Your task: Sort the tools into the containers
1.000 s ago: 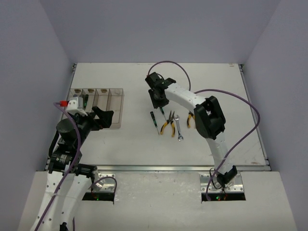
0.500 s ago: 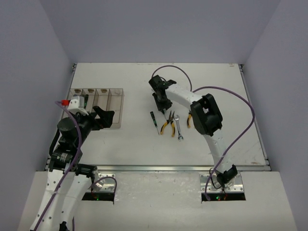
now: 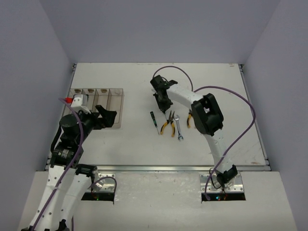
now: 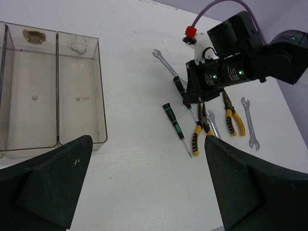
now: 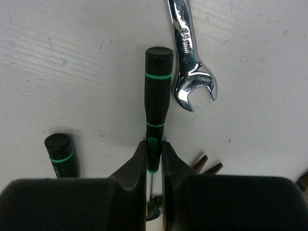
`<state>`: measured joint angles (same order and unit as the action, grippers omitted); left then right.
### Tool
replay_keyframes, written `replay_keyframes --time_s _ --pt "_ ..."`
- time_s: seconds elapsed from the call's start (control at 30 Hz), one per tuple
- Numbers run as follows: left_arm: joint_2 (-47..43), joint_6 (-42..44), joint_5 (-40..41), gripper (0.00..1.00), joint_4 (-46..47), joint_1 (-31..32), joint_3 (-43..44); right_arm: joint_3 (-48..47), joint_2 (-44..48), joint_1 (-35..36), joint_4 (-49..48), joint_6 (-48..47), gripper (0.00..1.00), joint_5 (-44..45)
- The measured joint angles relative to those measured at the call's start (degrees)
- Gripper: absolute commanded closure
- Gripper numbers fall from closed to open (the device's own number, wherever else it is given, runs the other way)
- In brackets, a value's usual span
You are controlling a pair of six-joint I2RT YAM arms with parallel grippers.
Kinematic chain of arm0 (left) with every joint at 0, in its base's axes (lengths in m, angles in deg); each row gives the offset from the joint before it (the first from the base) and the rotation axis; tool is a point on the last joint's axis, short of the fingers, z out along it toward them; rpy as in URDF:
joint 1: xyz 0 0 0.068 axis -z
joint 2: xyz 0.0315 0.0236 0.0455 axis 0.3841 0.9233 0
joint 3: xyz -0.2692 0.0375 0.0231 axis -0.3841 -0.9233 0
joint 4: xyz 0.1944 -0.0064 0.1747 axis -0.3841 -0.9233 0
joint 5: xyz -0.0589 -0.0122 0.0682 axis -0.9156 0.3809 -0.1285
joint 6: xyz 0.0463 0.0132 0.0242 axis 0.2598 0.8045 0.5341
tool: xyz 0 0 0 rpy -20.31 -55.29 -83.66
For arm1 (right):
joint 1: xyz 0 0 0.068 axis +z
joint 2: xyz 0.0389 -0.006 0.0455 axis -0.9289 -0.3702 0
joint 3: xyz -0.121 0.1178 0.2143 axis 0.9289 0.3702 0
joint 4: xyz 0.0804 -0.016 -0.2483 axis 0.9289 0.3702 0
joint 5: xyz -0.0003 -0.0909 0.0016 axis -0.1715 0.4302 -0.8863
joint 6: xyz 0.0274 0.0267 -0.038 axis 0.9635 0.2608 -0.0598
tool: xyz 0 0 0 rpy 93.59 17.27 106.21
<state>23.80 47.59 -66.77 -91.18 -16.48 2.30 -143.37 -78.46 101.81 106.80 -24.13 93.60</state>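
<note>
Nearest on the left, the left gripper (image 3: 107, 117) hovers over the white table (image 3: 231, 91) with its jaws spread wide, gripping nothing, right by the near right end of the containers (image 3: 117, 98). Those containers, four clear narrow bins joined in a row, stand on the left side of the table, well apart from the loose tools. Over to the middle now: a small green-banded screwdriver (image 3: 154, 120) lies free with its tip pointing near. Just right of it comes a pair of yellow-handled pliers (image 3: 168, 126), then a silver wrench (image 3: 178, 130) alongside, and a second pair of pliers (image 3: 189, 119) half tucked under the right arm. The left wrist view picks up another wrench (image 4: 250, 124) at the right end of that group. A little farther, the right gripper (image 5: 154, 153) is down low and narrow, its two fingers (image 5: 137, 163) pressed on either side of the neck of a black screwdriver with green rings (image 5: 158, 91). The handle sticks out beyond the fingertips; whether it rests on the table or sits just off it cannot be told. Just beside that handle, on the far side of the group, lies one more open-end wrench (image 5: 189, 53)
</note>
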Motion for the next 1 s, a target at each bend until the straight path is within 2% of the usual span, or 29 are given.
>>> replay_keyframes --time_s 0.1,0.17,0.3,0.4,0.53,0.77,0.9,1.0 --pt "1.89 -1.20 -3.02 0.00 0.82 0.00 0.00 0.26 1.62 0.02 0.83 0.00 1.00 -0.86" --pt "2.98 -3.80 -7.69 0.00 4.76 0.00 -1.13 3.21 5.59 -0.01 -0.81 0.02 1.00 -3.23" --pt "4.63 -12.30 -18.14 0.00 21.84 0.22 -7.25 15.41 21.41 -0.05 -4.02 -0.09 1.00 -12.78" --pt "7.50 -18.62 -21.99 0.00 33.82 0.96 -11.30 24.95 33.75 -0.09 -11.33 -0.27 1.00 -24.35" --pt "12.25 -25.37 -24.62 0.01 47.67 2.98 -13.43 34.29 44.80 -0.01 -19.06 0.12 1.00 -38.46" --pt "19.77 -29.82 -24.39 0.21 60.74 10.87 -13.84 38.87 50.97 0.20 -29.12 3.79 1.00 -54.49" --pt "22.93 -30.03 -22.40 0.41 64.30 15.20 -13.81 39.95 52.21 0.63 -33.73 5.78 1.00 -59.85" --pt "24.53 -29.92 -20.13 0.44 65.68 17.06 -13.81 40.77 52.61 1.24 -36.16 6.62 1.00 -62.45"
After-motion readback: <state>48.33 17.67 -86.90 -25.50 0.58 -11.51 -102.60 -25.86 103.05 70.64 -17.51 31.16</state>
